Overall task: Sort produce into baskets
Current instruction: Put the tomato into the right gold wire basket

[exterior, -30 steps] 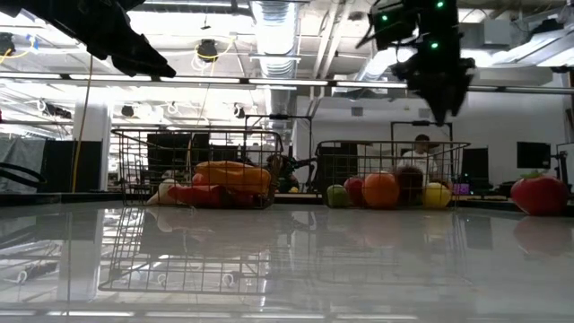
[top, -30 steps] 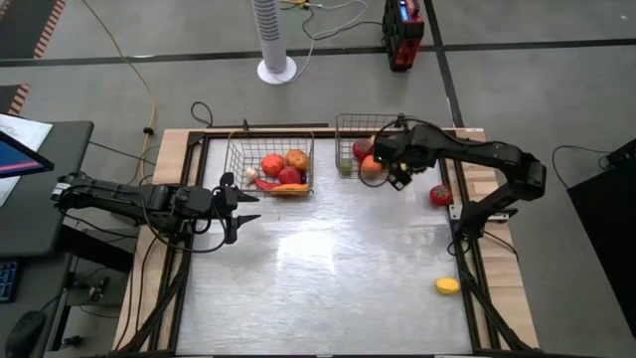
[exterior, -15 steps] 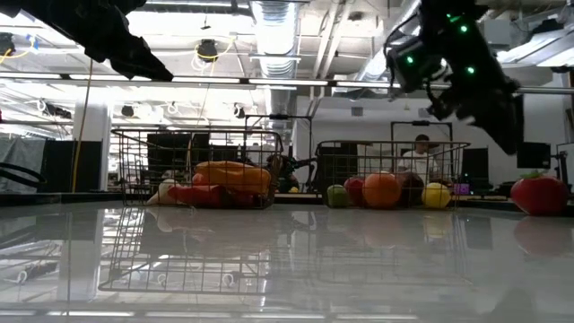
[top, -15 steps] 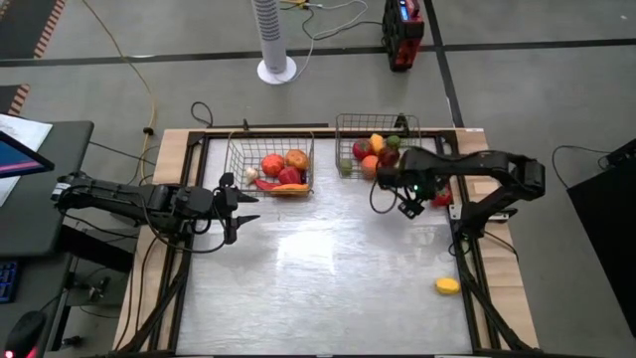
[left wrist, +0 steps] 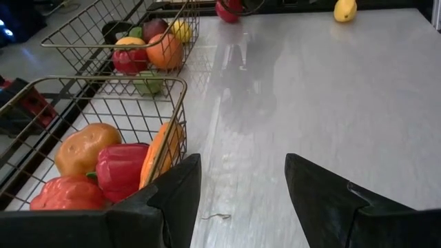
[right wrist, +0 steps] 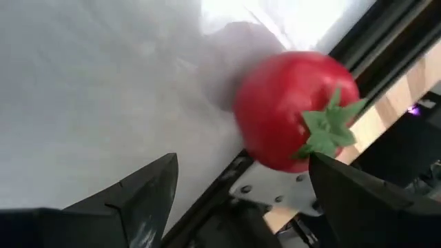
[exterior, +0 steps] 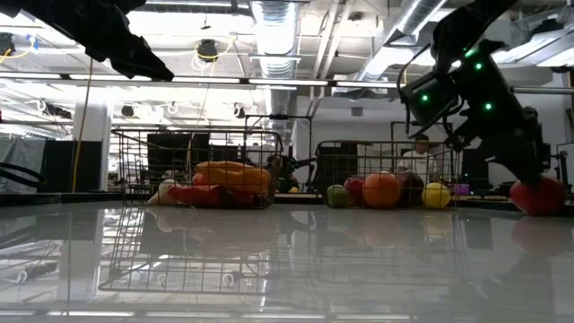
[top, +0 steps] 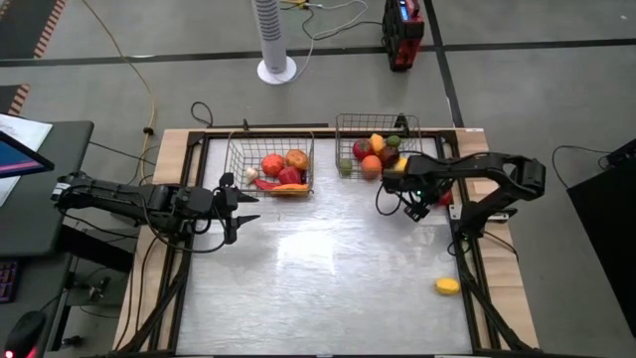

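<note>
A red tomato with a green stalk [right wrist: 296, 110] lies on the table near its right edge [top: 445, 198], [exterior: 538, 196]. My right gripper [right wrist: 241, 207] is open and low over the table, its fingers spread just short of the tomato [top: 432, 202]. My left gripper [top: 243, 207] is open and empty at the table's left, beside the left wire basket [top: 270, 164], which holds red and orange produce [left wrist: 103, 162]. The right wire basket [top: 376, 144] holds green, red, orange and yellow pieces. A yellow lemon [top: 447, 286] lies on the table at the near right.
The table's dark frame rail and wooden border [right wrist: 386, 103] run right behind the tomato. The right arm's base [top: 467, 214] stands close by. A wide bare stretch of table [top: 328, 268] lies in the middle and front.
My right gripper has left the space over the right basket, gone toward the table's right and near edge, and come down toward the tomato. My left arm has kept still.
</note>
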You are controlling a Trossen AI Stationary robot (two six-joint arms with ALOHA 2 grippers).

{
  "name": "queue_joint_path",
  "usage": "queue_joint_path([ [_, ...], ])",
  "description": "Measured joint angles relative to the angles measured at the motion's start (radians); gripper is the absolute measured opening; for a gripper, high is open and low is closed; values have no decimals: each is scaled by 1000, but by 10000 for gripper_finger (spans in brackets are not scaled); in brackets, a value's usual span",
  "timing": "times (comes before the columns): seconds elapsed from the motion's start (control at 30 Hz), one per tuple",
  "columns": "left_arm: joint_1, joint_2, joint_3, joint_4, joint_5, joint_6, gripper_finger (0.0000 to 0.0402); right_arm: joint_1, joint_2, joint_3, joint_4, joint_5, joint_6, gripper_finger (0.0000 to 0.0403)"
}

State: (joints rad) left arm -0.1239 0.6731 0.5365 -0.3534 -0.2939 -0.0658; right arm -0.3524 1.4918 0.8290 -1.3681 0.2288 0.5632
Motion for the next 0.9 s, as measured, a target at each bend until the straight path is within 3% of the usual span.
queue_joint_path([
  [0.2,0,0,0,3,-1,9,199,10,-2,5,-19,75,5,343],
  [0.63,0,0,0,9,-5,3,199,21,-3,24,-40,119,13,303],
  [0.9,0,0,0,7,-5,7,199,-5,-3,6,-42,128,9,253],
])
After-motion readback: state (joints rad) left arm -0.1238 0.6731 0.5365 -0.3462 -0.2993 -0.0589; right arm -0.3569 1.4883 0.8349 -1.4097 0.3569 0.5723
